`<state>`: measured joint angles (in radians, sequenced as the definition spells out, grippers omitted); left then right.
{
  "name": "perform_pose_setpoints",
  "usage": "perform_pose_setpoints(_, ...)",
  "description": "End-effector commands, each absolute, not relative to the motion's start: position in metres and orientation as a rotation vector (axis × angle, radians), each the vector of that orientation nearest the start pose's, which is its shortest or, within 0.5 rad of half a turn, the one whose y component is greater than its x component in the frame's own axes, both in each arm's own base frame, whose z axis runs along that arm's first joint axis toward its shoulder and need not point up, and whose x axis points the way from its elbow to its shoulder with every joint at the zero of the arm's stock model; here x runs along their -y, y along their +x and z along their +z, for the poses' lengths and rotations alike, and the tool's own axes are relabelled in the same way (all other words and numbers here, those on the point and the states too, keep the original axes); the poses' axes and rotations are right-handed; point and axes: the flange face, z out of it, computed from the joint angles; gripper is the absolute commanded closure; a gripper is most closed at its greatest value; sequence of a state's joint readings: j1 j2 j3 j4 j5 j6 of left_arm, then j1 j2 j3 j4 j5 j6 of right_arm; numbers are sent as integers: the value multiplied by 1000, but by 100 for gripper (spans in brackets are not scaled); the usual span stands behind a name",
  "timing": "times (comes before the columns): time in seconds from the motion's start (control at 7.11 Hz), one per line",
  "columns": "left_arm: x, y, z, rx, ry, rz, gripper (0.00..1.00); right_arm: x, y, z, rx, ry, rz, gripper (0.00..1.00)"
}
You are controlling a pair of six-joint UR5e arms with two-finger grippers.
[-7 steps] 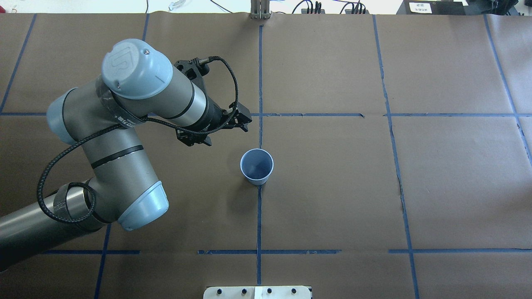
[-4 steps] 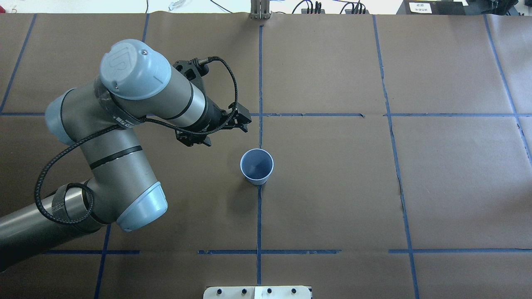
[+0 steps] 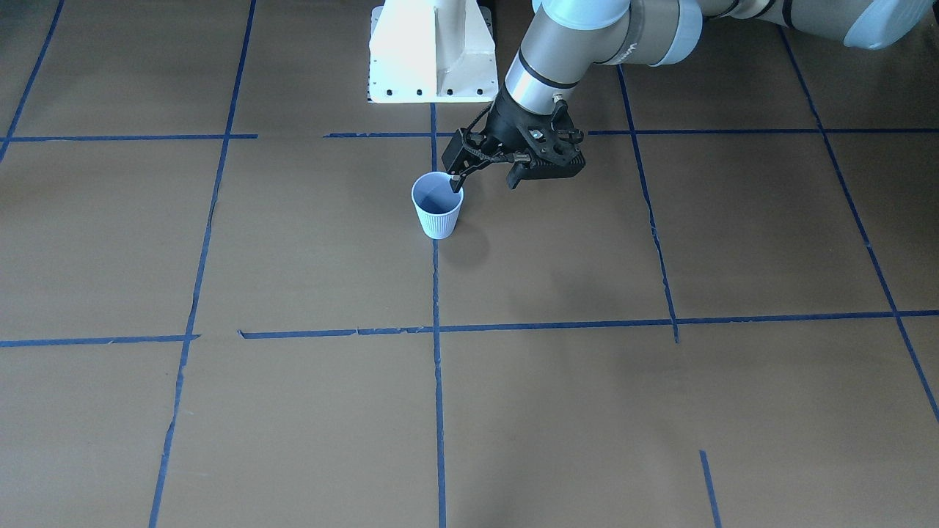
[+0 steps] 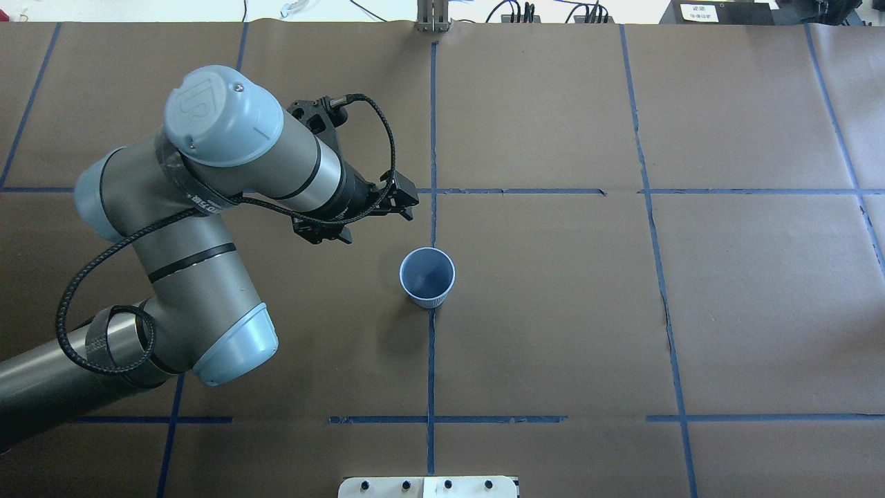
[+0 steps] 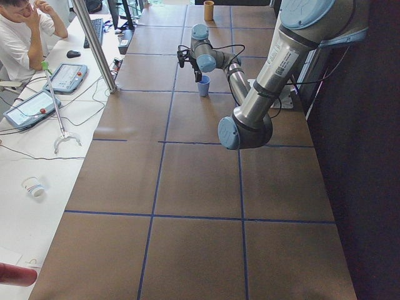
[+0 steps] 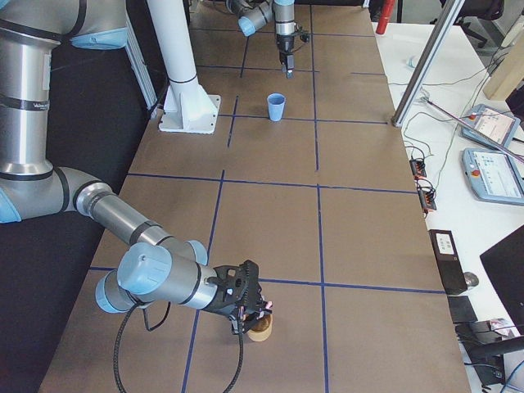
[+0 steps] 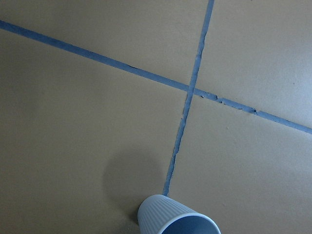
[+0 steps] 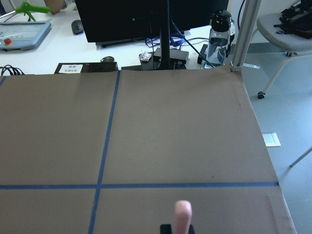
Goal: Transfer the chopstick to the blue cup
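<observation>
Chopstick (image 8: 183, 217) upright, long axis vert., tip up; L jaws open, R jaws closed on it.

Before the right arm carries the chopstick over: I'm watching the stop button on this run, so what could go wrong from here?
1. The left gripper hangs close by the rim of the blue cup; a small move could knock the light paper cup over.
2. The chopstick is by the right gripper at the far end of the table, while the left arm sits by the cup; the arms might collide there when it arrives.
</observation>
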<state>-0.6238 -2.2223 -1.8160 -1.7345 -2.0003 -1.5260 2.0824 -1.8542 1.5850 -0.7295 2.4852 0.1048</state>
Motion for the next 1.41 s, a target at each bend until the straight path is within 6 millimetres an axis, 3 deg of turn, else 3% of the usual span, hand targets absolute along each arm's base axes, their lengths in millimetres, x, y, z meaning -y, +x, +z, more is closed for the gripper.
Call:
perform_pose_setpoints(0.0, 442, 458, 152, -1114, -25, -290, 0, 313, 235, 596, 887, 745, 373, 100)
perform_pose_setpoints(0.14, 442, 458, 152, -1114, -25, -290, 0, 330, 212, 553, 995, 708, 387, 100)
perform_pose_setpoints(0.56, 441, 451, 149, -1137, -9, -283, 0, 402, 122, 452, 1273, 487, 304, 100)
perform_pose_setpoints(0.7, 437, 424, 170, -1130, 2, -298, 0, 425, 82, 415, 1354, 391, 247, 100)
perform_pose_setpoints(0.84, 440, 385, 183, -1129, 72, -256, 0, 427, 32, 358, 1408, 324, 205, 99)
perform_pose_setpoints(0.98, 447, 371, 202, -1096, 114, -220, 0, 434, -9, 302, 1433, 362, 170, 98)
perform_pose_setpoints(1.12, 464, 349, 218, -1062, 157, -209, 0, 440, -68, 263, 1461, 379, 144, 98)
perform_pose_setpoints(1.27, 474, 317, 262, -1010, 152, -221, 0, 440, -131, 237, 1478, 422, 118, 98)
